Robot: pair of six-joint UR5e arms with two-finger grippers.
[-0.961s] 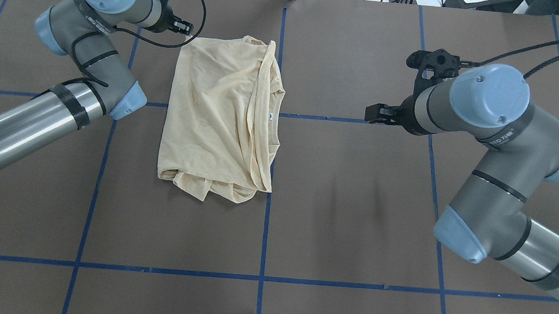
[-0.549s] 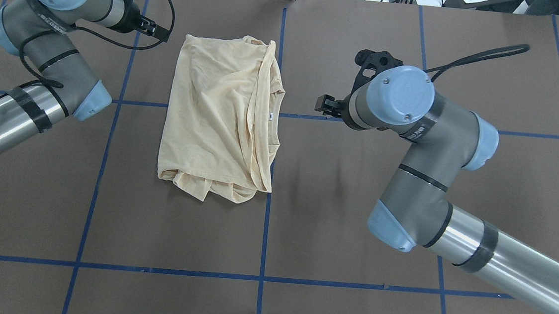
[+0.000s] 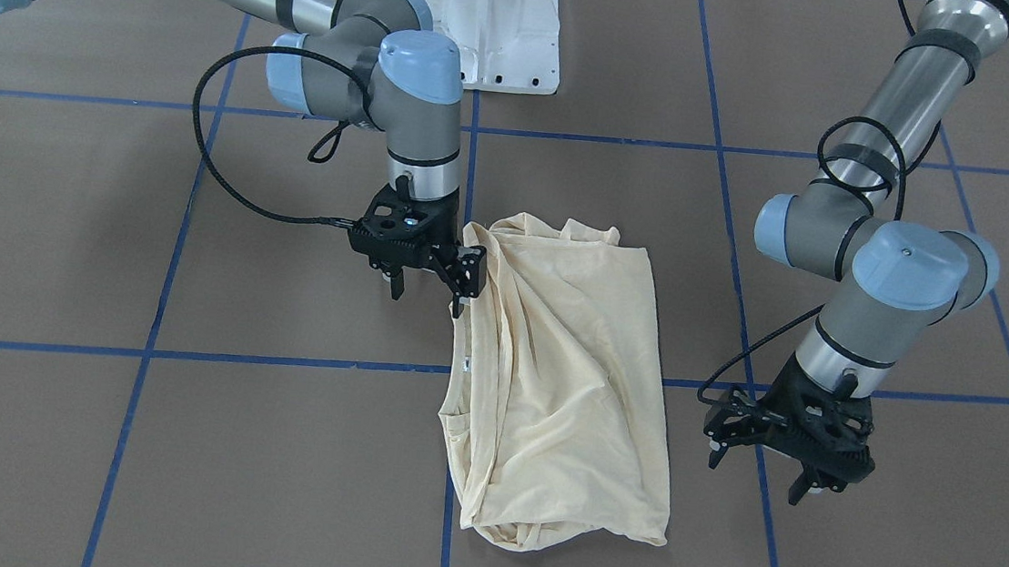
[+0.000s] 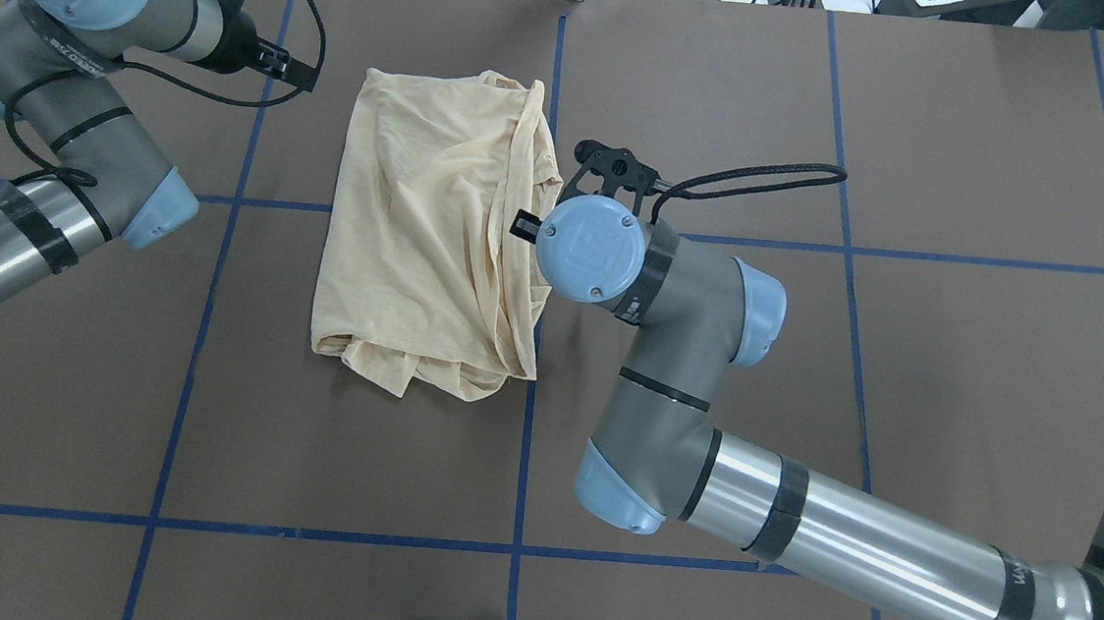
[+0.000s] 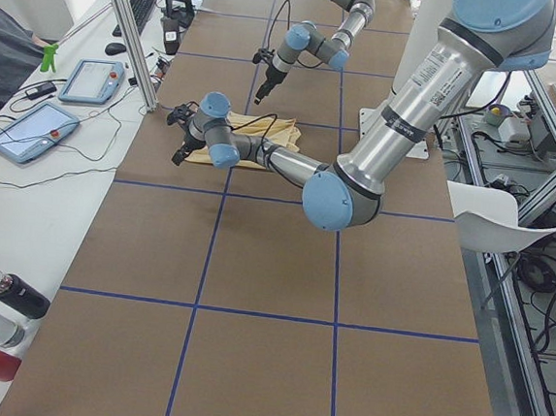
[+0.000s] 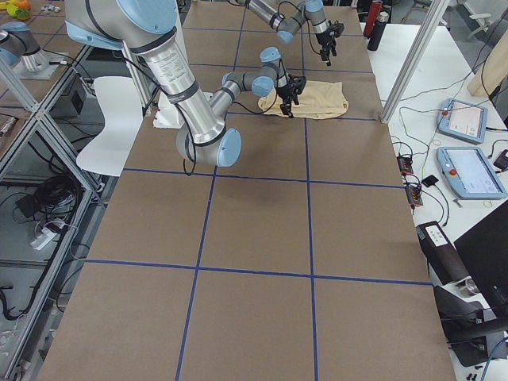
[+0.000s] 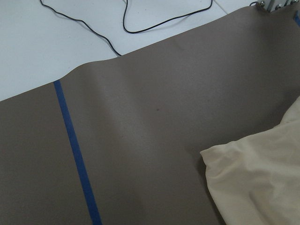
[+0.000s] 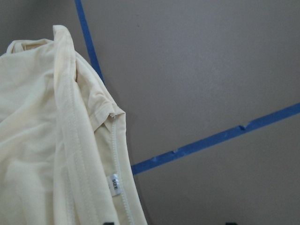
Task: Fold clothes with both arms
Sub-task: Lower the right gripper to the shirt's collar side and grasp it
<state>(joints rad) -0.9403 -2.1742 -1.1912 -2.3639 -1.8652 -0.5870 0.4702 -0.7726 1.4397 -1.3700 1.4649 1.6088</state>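
Brown surface (image 4: pixel 727 87), gridded with blue tape (image 4: pixel 522 465), carries the cream shirt (image 4: pixel 429 241), folded into a rough rectangle just to the robot's left of the centre line. Right fingers (image 3: pixel 469 273) stand wide apart at the collar edge, near the neck label (image 8: pixel 115 183). Left fingers (image 3: pixel 802 485) are spread, holding nothing, near the shirt's far left corner and clear of it.

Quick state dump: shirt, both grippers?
shirt: folded into a rough rectangle, flat on the table, neck label showing at one edge.
right gripper: open, empty, at the shirt's collar-side edge.
left gripper: open, empty, over bare table beside the shirt.
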